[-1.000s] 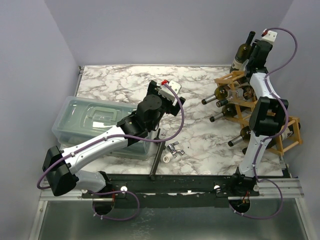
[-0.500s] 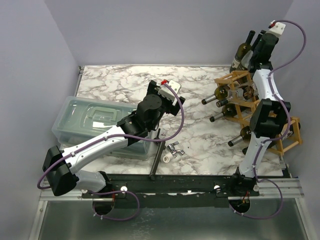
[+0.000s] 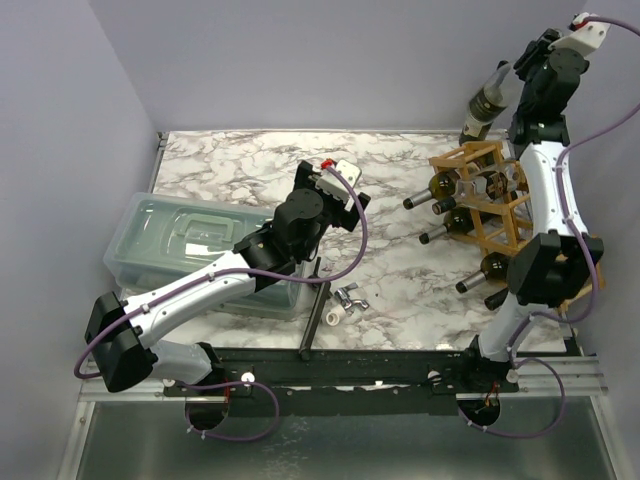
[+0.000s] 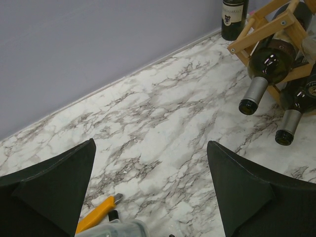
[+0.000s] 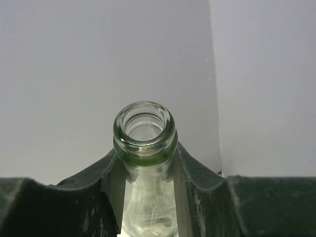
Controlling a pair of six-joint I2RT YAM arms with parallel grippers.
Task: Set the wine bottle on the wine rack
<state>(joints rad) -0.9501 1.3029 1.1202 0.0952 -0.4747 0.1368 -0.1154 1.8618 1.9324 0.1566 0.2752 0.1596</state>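
Note:
My right gripper point(image 3: 530, 70) is raised high over the back right corner, shut on the neck of the wine bottle point(image 3: 488, 100). The bottle hangs tilted, its base well above the table's back edge, just behind the wine rack point(image 3: 492, 205). In the right wrist view the green glass mouth of the wine bottle point(image 5: 145, 129) sticks out above my right gripper point(image 5: 145, 158), with both pads pressed on the neck. The left wrist view shows the lower part point(image 4: 233, 17) of another, dark bottle and the wine rack point(image 4: 269, 27). My left gripper point(image 4: 150, 148) hovers open over bare marble, mid-table point(image 3: 335, 190).
Several dark bottles lie in the rack, necks pointing left point(image 3: 432, 195). A clear lidded bin point(image 3: 190, 245) sits under the left arm. Small metal and white parts point(image 3: 345, 300) and a black bar point(image 3: 315, 315) lie near the front. A yellow-handled tool point(image 4: 96, 215) lies below the left gripper.
The right arm has risen and swung up to the right, lifting the wine bottle by its neck and tilting it. The left arm has not moved.

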